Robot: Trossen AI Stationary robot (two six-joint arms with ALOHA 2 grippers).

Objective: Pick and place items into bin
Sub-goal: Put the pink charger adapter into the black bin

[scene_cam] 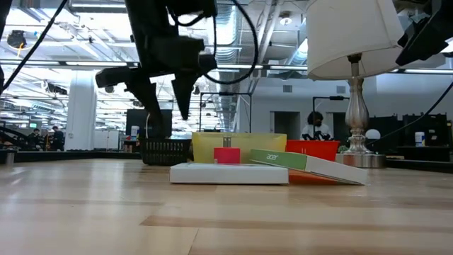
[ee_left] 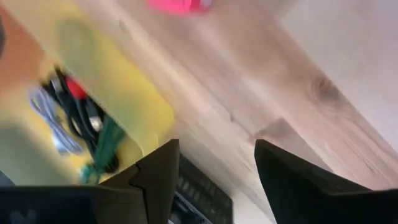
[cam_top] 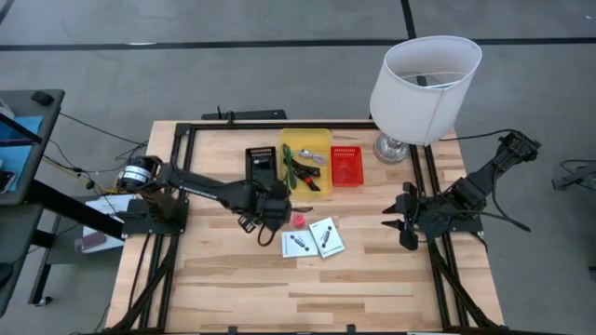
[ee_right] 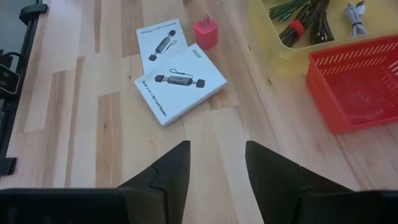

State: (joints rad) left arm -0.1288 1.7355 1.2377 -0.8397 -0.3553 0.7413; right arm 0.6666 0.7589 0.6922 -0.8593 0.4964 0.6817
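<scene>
Your yellow bin (cam_top: pixel 308 141) sat at the back of the table, and it already held the green tool (ee_right: pixel 287 9), the red-and-black cable (ee_right: pixel 309 23) and the silver cable (ee_right: pixel 356 14), all lying together inside. Out on the wood in front of the bin, the pink cube (cam_top: pixel 299 221) rested on its own, just beside the two white cards (cam_top: pixel 313 239), which lay side by side with one overlapping the other's edge. From table height the cube showed behind the cards. Your left gripper (cam_top: pixel 267 210) hung above the table to the left of the cube, its fingers (ee_left: pixel 156 176) spread apart and nothing between them. It touched neither the cube nor the cards. A red basket (cam_top: pixel 346 165) stood just right of the bin, and a black basket (cam_top: pixel 261 160) on its left, partly under your left arm. The white lamp (cam_top: pixel 422 79) stood at the back right corner. Your right gripper (cam_top: pixel 401 221) waited near the right edge of the table, well apart from the cards, its fingers (ee_right: pixel 170 167) parted and empty, pointing towards them.
</scene>
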